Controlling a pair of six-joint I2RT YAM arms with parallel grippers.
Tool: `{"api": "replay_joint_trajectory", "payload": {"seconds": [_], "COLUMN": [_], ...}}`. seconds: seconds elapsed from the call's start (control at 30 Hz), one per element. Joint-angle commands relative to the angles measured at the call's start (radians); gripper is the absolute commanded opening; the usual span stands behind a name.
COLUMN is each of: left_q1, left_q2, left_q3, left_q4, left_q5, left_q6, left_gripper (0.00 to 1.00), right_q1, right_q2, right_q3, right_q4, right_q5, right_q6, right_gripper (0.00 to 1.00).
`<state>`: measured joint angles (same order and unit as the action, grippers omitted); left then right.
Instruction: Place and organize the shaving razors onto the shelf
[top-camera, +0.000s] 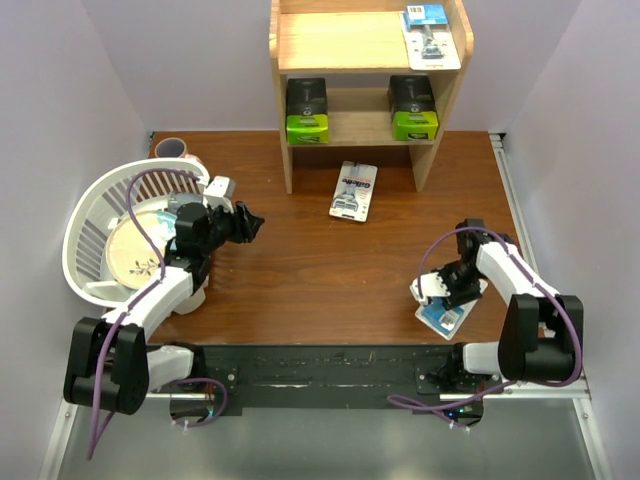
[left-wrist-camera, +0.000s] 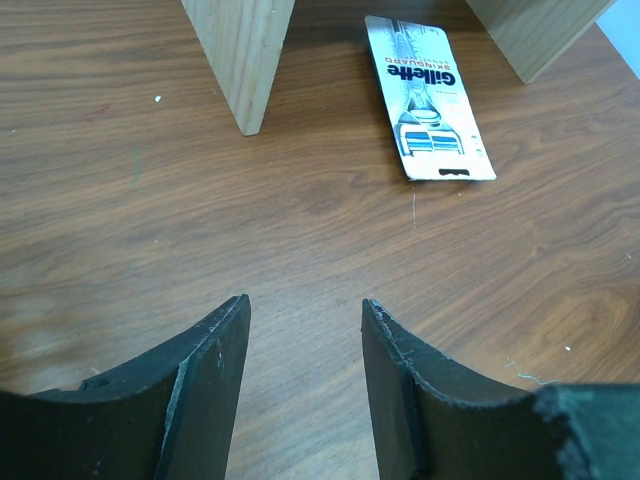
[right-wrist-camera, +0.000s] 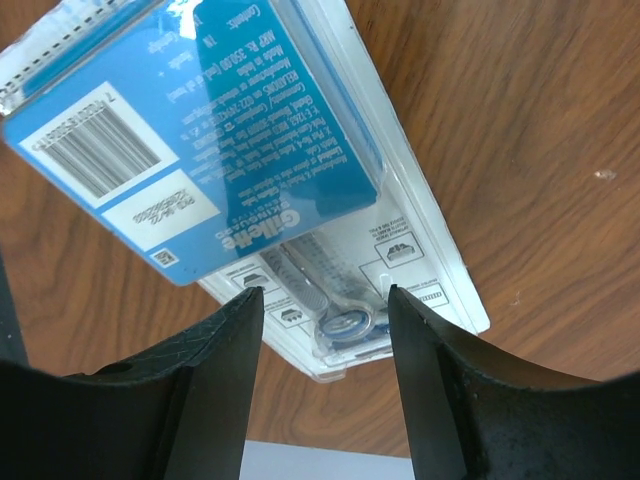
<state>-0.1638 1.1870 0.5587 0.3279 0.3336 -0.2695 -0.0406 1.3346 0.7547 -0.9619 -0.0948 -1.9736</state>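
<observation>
The right gripper (right-wrist-camera: 325, 295), parted, over a face-down blister card (right-wrist-camera: 200, 130), its near corners visible between and beside the fingers; left gripper (left-wrist-camera: 305, 303) released, empty.

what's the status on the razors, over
Left claw open, empty. Right claw open over face-down card. Three packs on shelf, two cards on table. Path clear.

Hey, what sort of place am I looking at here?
Probably a robotics lab bench staged as a shop display: a walled-in table, a shelf stocked with boxed razors, and a left arm and right arm bolted at its edge.
</observation>
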Motion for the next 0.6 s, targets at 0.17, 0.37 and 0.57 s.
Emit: {"api": "replay_joint_trajectory", "payload": {"seconds": [0.17,0.37,0.57], "left_q1": [0.012,0.012,0.012], "left_q2": [-0.015,-0.018,0.000], "left_q3": [-0.003,0.001,0.004], "left_q4": [0.053,0.045,0.072], "left_q5": [0.010,0.010,0.015], "left_q6": [0.001,0.001,-0.016], "left_gripper": [0.53,0.53,0.53], "right_q1": [-0.004,-0.002,0.116], "right_q2": [-0.008,-0.086,-0.135], "right_q3": [-0.113,-0.013,0.314], "right_q4": [0.098,-0.005,-0.199], "right_q5": [-0.002,-0.150,-0.367], "right_q6": [-0.165,-0.027,0.325], "right_gripper": [0.49,0.17,0.09]}}
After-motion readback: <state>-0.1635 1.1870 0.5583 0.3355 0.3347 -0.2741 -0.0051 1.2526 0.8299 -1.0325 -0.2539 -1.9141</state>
